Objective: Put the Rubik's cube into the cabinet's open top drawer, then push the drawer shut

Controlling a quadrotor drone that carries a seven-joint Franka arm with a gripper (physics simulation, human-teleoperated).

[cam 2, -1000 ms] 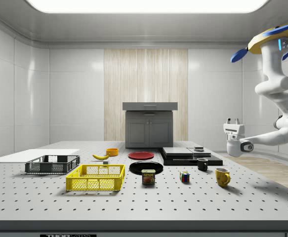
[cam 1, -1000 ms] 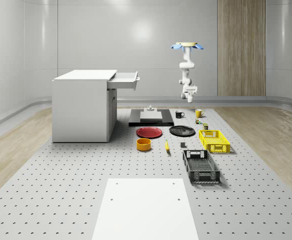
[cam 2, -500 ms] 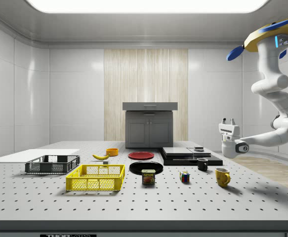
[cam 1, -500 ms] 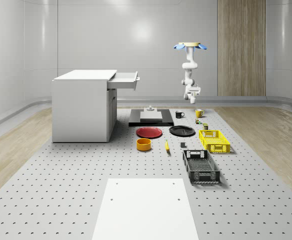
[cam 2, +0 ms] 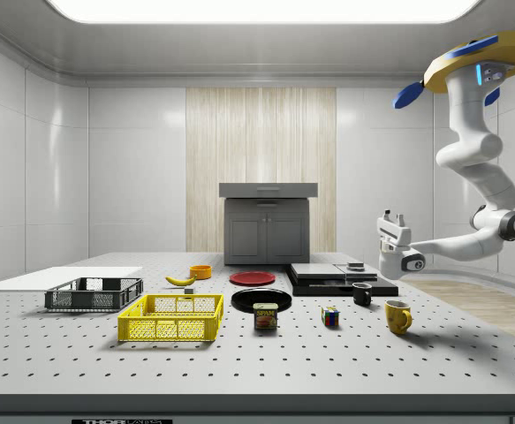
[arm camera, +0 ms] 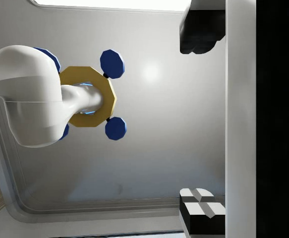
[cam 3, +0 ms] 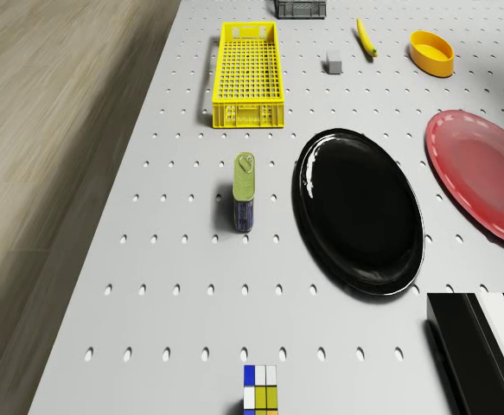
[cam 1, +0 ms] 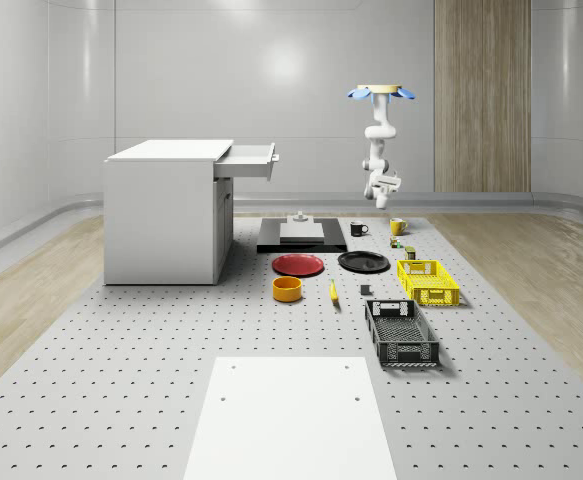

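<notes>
The Rubik's cube [cam 2: 329, 316] [cam 3: 261, 391] [cam 1: 396, 241] stands on the perforated table beside a tin can. The drone [cam 2: 469, 66] [cam 1: 378, 92] hovers high over the table's end near the mugs. Its white arm bends down and sideways. My gripper [cam 2: 393, 215] [arm camera: 201, 121] points upward, open and holding nothing, well above the cube and toward the side view's right of it. The wrist view looks up at the drone [arm camera: 87, 96] and the ceiling. The grey cabinet [cam 1: 166, 215] [cam 2: 267, 230] has its top drawer [cam 1: 251, 160] pulled out.
A yellow mug [cam 2: 397, 315] and a black mug [cam 2: 362, 294] stand below the gripper. Close to the cube are the tin can [cam 3: 245, 203], a black plate [cam 3: 360, 210], a red plate [cam 3: 481, 177] and a yellow basket [cam 3: 249, 73]. Farther off is a black basket [cam 1: 401, 333].
Drone and arm have drifted toward the side view's left, over the table. The gripper has come along, risen a little and stayed open, still pointing up. The cube has not moved.
</notes>
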